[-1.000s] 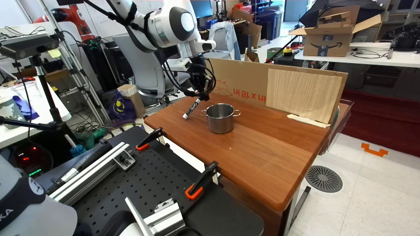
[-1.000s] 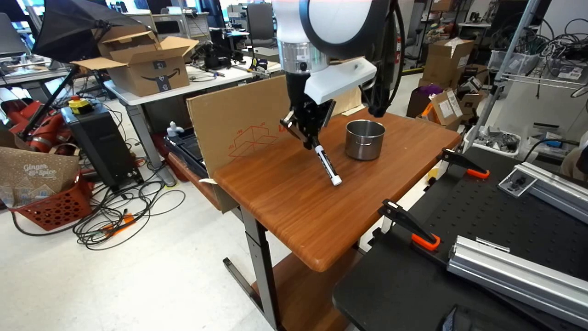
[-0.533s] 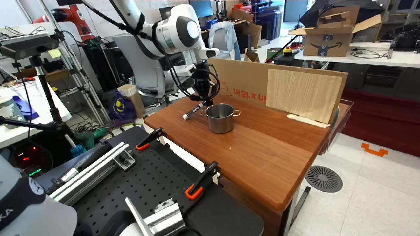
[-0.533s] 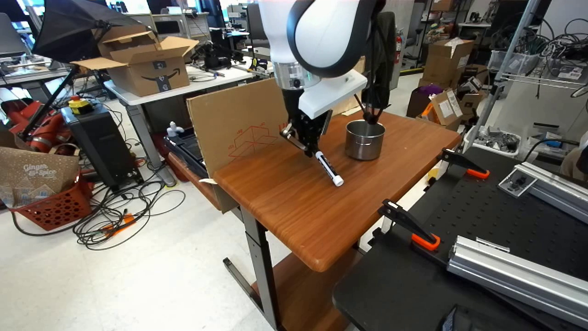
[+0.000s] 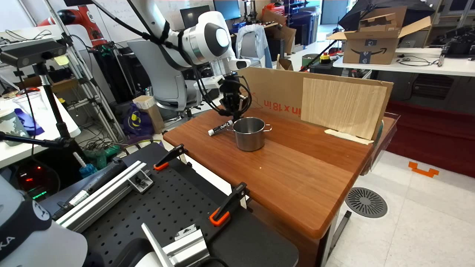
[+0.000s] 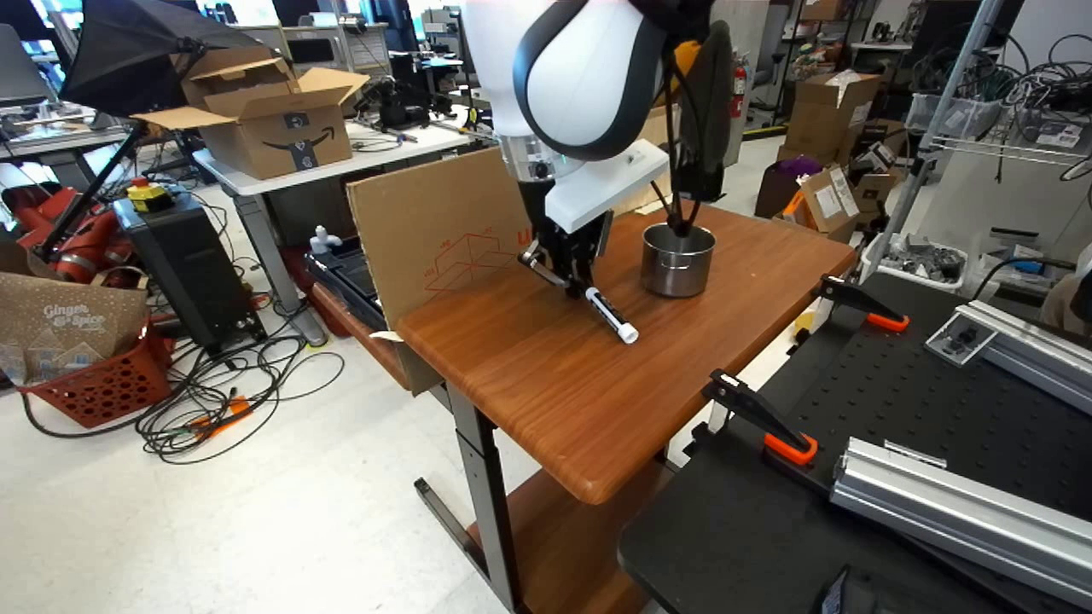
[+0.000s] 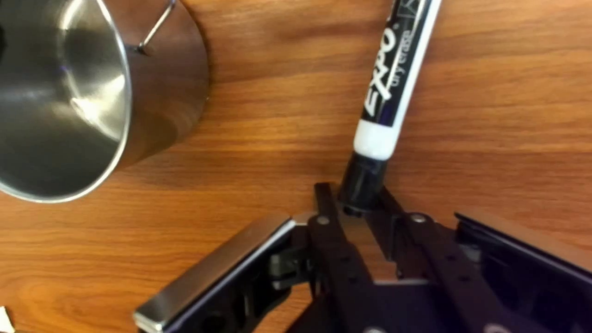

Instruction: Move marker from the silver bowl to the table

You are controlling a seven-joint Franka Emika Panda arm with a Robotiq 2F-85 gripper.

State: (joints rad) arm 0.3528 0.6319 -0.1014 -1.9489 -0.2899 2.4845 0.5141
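Observation:
The marker [image 5: 221,127] is a slim black-and-white stick with a white end. It slants beside the silver bowl [image 5: 249,140], outside it, with its white end low at the table [image 5: 297,174]; I cannot tell whether that end touches. My gripper [image 5: 235,118] is opening around its black end, low over the tabletop. An exterior view also shows the marker [image 6: 610,315], gripper [image 6: 584,290], bowl [image 6: 676,269] and table [image 6: 546,375]. In the wrist view the fingers [image 7: 354,194] flank the black cap of the marker [image 7: 388,78]; the bowl [image 7: 166,88] stands upper left.
A cardboard sheet [image 6: 452,230] stands along one table edge, with a pale plywood board [image 5: 343,107] against it. Black clamps [image 5: 230,204] grip the near edge beside the black perforated bench [image 5: 178,196]. Arm cables [image 6: 678,188] hang at the bowl's mouth in an exterior view.
My gripper has moved lower, and is letting go of the marker. The marker has tipped from steep to flatter, its white end staying at nearly the same place. The bowl has not moved.

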